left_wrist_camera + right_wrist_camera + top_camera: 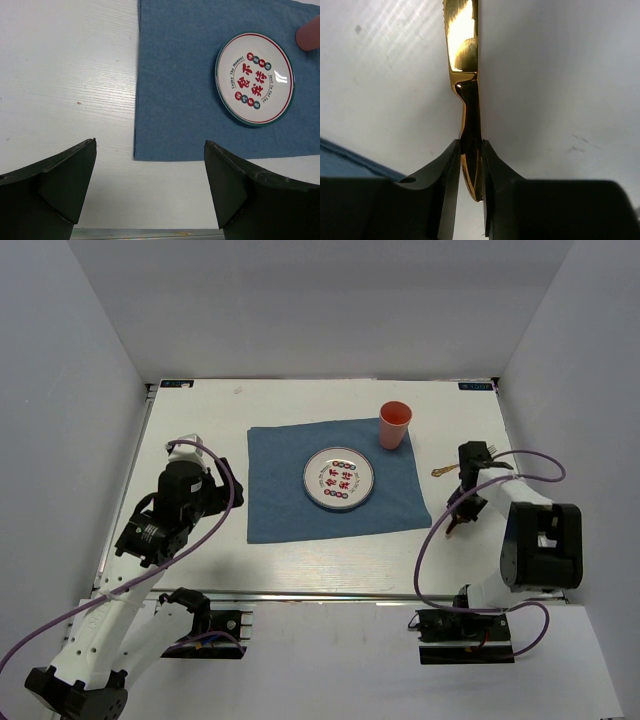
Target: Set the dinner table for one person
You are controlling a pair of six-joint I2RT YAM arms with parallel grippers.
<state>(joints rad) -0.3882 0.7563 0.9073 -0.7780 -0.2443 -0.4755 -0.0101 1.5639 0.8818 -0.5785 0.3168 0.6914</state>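
The right gripper [470, 146] was clamped on the gold knife [462, 42] at its slim handle, probably stiff, light and slippery, while the left gripper [150, 145] stood wide open, empty

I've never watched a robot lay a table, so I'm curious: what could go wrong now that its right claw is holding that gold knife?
1. The right claw pinches the gold knife by its thin handle only, so it might twist or slip out.
2. The pink cup stands at the blue placemat's far corner nearest that claw. A swing toward the plate could tip it.
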